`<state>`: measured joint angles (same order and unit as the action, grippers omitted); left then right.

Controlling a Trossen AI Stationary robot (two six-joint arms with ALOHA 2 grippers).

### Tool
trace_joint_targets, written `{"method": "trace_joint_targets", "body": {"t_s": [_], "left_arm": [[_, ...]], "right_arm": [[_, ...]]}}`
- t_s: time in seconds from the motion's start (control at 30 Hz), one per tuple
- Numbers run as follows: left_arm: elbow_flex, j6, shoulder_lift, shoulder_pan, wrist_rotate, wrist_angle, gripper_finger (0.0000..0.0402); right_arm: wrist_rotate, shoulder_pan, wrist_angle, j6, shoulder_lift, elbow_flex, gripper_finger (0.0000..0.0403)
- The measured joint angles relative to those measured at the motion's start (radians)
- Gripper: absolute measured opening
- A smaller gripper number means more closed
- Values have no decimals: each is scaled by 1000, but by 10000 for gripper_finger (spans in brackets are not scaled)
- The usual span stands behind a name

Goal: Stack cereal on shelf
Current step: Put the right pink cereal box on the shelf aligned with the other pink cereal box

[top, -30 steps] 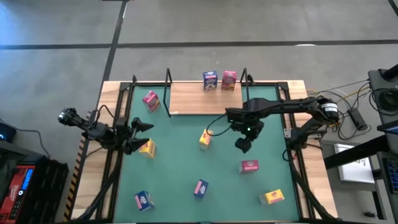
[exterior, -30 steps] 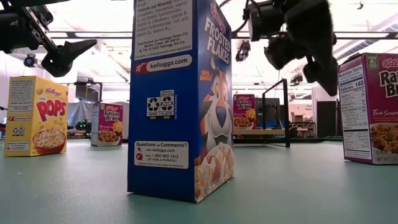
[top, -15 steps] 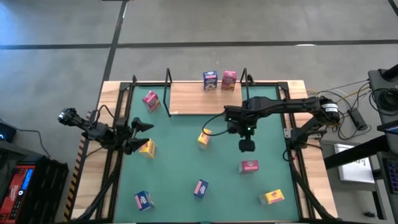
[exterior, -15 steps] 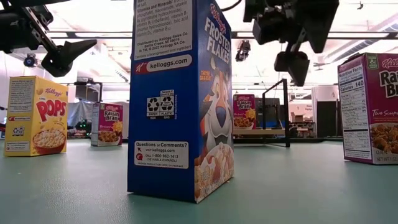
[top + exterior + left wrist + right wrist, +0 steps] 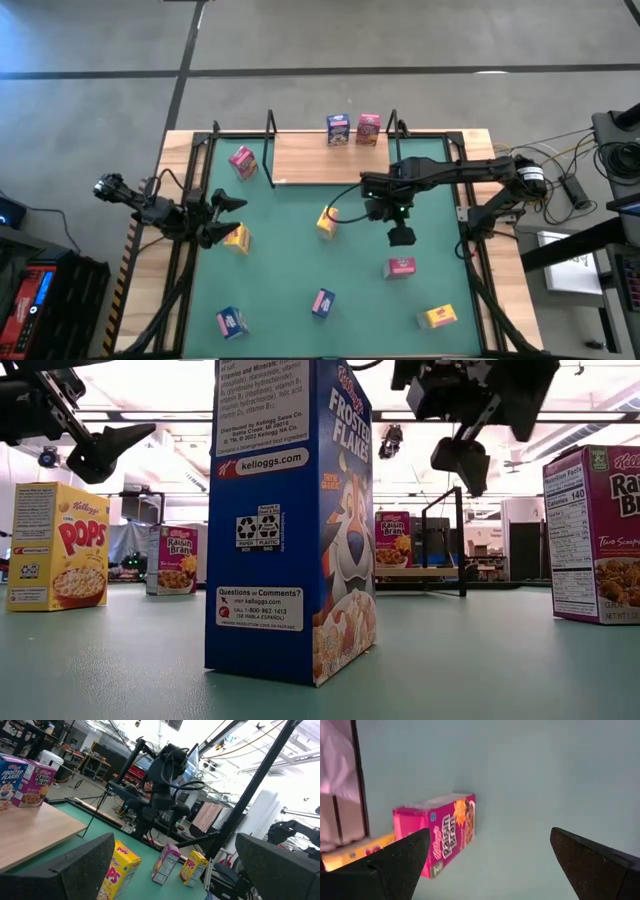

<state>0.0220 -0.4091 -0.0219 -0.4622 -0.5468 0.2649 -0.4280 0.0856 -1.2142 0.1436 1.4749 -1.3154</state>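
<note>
Nine small cereal boxes show in the high view. A blue box (image 5: 338,130) and a pink box (image 5: 368,128) stand at the far edge of the light-wood shelf (image 5: 320,160). The others stand on the green mat, among them a pink box (image 5: 401,267) and a yellow box (image 5: 328,222). My right gripper (image 5: 401,236) hangs open above the mat, just on the far side of that pink box (image 5: 437,840), touching nothing. My left gripper (image 5: 224,219) is open at the mat's left edge, beside another yellow box (image 5: 238,238).
A pink box (image 5: 242,162) stands left of the shelf. Two blue boxes (image 5: 322,302) (image 5: 232,321) and a yellow one (image 5: 438,316) stand near the mat's near edge. Black metal uprights (image 5: 271,125) frame the shelf. The tall blue box (image 5: 290,520) fills the low view.
My right gripper has turned at the wrist from a slant to pointing more nearly straight down, and has risen slightly. It has stayed open. No box has moved.
</note>
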Motion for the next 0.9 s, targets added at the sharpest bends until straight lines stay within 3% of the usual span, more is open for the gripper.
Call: {"method": "trace_joint_targets", "body": {"t_s": [0.2,0.53,0.7,0.9], "left_arm": [[0,0,0,0,0,0,398],[0,0,0,0,0,0,398],[0,0,0,0,0,0,398],[0,0,0,0,0,0,398]], "right_arm": [[10,0,96,15,5,-4,400],[8,-5,125,-280,17,-2,400],[9,-12,173,-148,18,-2,400],[8,-30,151,-228,18,-1,400]]}}
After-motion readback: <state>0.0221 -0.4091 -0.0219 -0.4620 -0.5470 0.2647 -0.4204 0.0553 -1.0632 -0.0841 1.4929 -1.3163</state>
